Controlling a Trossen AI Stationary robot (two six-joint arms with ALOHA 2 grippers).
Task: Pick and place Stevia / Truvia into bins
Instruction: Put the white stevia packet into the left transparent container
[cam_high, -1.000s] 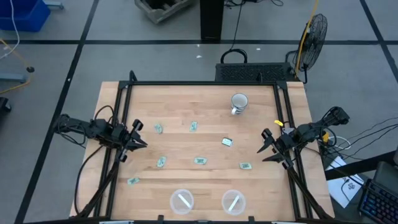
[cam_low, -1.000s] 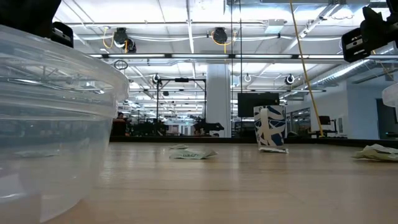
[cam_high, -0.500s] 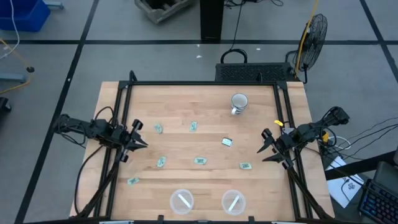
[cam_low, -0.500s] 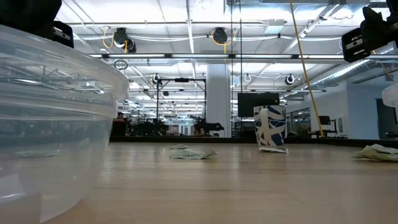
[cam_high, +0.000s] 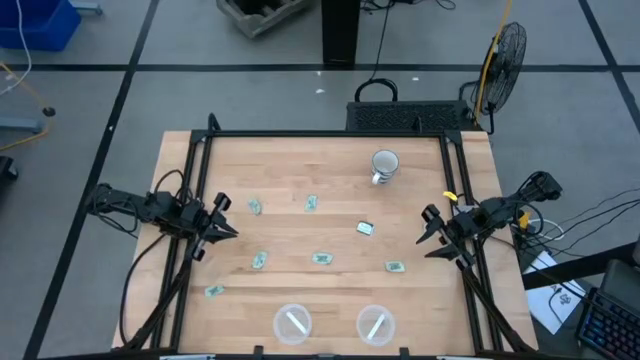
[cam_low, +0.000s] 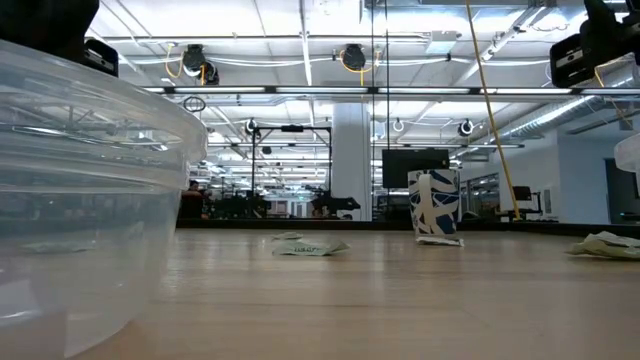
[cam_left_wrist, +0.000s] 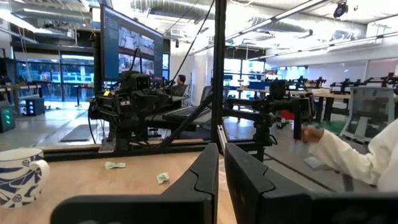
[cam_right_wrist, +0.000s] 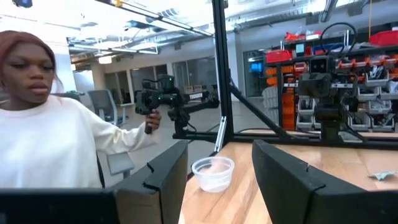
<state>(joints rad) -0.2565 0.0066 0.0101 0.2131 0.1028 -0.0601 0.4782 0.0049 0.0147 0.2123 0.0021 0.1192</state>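
Pale-green paper sachets (cam_high: 321, 258) lie unpicked nearer than the white mug (cam_high: 384, 164); right hand (cam_high: 430, 236) spread, left hand (cam_high: 222, 228) nearly clenched, both empty, must reach.

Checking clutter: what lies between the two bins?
Nothing: in the high view, bare wood separates the left bin and right bin. The nearest sachet lies farther back.

I'm seeing only my right gripper (cam_high: 432, 236) shifting: it's edging slightly upward, and in the low view it's sitting a touch higher than before.
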